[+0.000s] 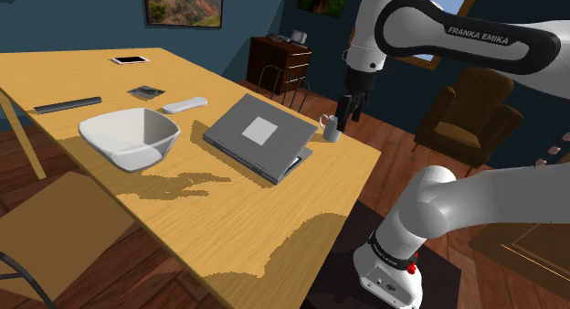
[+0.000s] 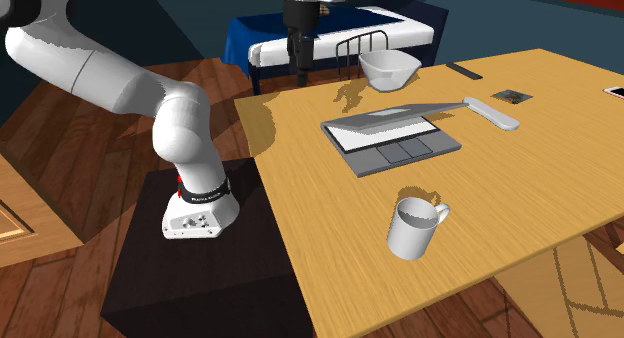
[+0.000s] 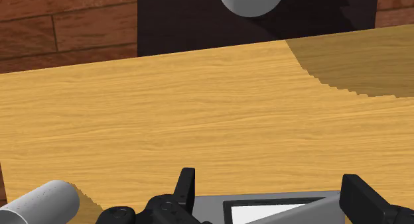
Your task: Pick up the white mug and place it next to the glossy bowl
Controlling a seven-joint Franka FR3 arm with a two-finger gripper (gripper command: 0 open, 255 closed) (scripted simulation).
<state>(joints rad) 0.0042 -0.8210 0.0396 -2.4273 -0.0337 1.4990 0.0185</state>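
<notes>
While the end effector (image 1: pixel 348 115) hangs open, white cylindrical mug (image 2: pixel 413 229) upright on woodgrain table (image 1: pixel 228 207), glossy squarish bowl (image 1: pixel 130 136)

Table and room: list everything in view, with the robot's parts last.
mug: one, white, near the table edge beside the laptop.
bowl: one, glossy white, on the laptop's other side.
laptop: one, grey, mid-table.
remote: one, white, beyond the laptop.
bar: one, black, flat, past the bowl.
card: one, dark, small, near the remote.
phone: one, white, far table corner.
table: one, light wood.
armchair: one, brown, on the floor.
arm: one, white, dark joints.
gripper: one, black, open, raised over the table, holding nothing.
</notes>
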